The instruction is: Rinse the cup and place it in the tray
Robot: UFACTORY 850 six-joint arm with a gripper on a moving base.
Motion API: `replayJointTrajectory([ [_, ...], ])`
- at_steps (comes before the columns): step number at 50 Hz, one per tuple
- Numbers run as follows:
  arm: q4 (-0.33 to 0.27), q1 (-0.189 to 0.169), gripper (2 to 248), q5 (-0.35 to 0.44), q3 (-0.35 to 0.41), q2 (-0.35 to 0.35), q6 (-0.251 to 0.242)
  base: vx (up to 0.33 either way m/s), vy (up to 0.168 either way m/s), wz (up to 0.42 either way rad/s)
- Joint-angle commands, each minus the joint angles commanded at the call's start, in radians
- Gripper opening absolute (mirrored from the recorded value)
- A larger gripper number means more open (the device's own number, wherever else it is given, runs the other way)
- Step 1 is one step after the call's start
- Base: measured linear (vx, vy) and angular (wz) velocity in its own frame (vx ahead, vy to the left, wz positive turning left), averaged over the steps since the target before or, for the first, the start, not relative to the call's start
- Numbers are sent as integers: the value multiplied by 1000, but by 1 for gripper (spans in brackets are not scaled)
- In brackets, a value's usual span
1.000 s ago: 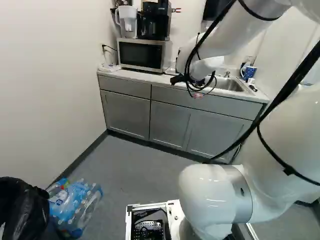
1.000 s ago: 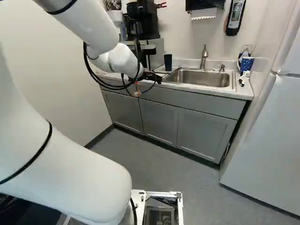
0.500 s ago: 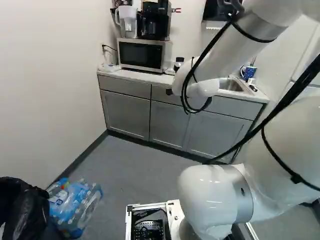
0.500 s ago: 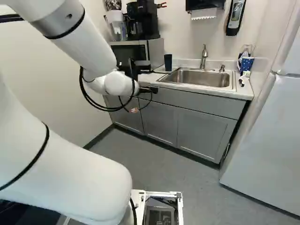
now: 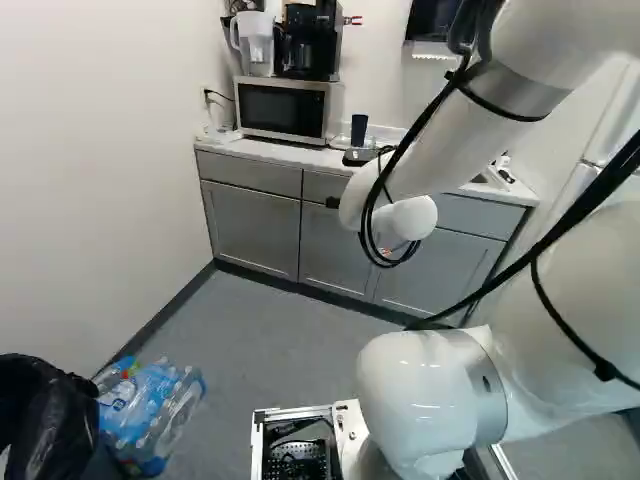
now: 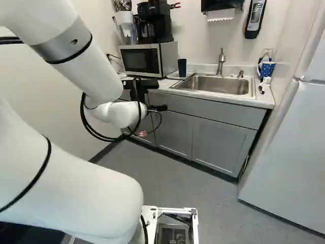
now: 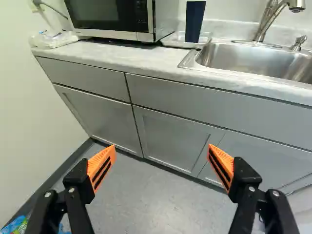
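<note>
You've got the end effector (image 6: 162, 96) released: in the wrist view its fingers stand wide apart, orange pads (image 7: 103, 165) facing each other across a gap. It's in the air on your side of the sink (image 6: 218, 85), off to the sink's left, with the cabinets (image 7: 170, 141) below the desk (image 7: 122, 56) ahead of it.

Your cup (image 6: 182, 67), dark blue, is in the tray (image 7: 170, 43), just left of the sink. It stands on end, apart from the fingers. Can't tell if it's wet or dry.

Rest of your scene, relative to the sink:
- microwave (image 6: 143, 60): left, past the tray, same desk. Coffee maker (image 6: 155, 23) and clear pitcher (image 5: 255, 45) on top of it.
- faucet (image 6: 221, 61): at the back rim. Small metal fitting (image 6: 240, 73) to the right of it.
- blue patterned container (image 6: 267, 69): just right, on the desk, beside the wall.
- paper towel dispenser (image 6: 218, 6): on the wall above, white paper hanging out. Second, narrower dispenser (image 6: 255, 18) to its right.
- fridge (image 6: 289, 152): right, closer to you.
- pack of plastic bottles (image 5: 150, 415): well left and closer to you, on the floor, beside a black bin bag (image 5: 40, 410).

Your arm (image 6: 76, 198) reaches forward toward the desk, wrist end left of the sink in the right base view.
</note>
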Motion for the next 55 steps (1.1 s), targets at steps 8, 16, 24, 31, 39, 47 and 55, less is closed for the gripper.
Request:
replayJointTrajectory([
  [8,0,9,247,55,41,6,0,0,0,0],
  [16,0,16,247,102,77,11,1,0,0,0],
  [24,0,22,247,143,108,16,1,0,0,0],
  [31,0,27,247,172,130,19,1,0,0,0],
  [39,0,31,247,200,151,22,2,0,0,0],
  [47,0,34,247,219,166,24,2,0,0,0],
  [55,0,36,247,232,176,25,2,0,0,0],
])
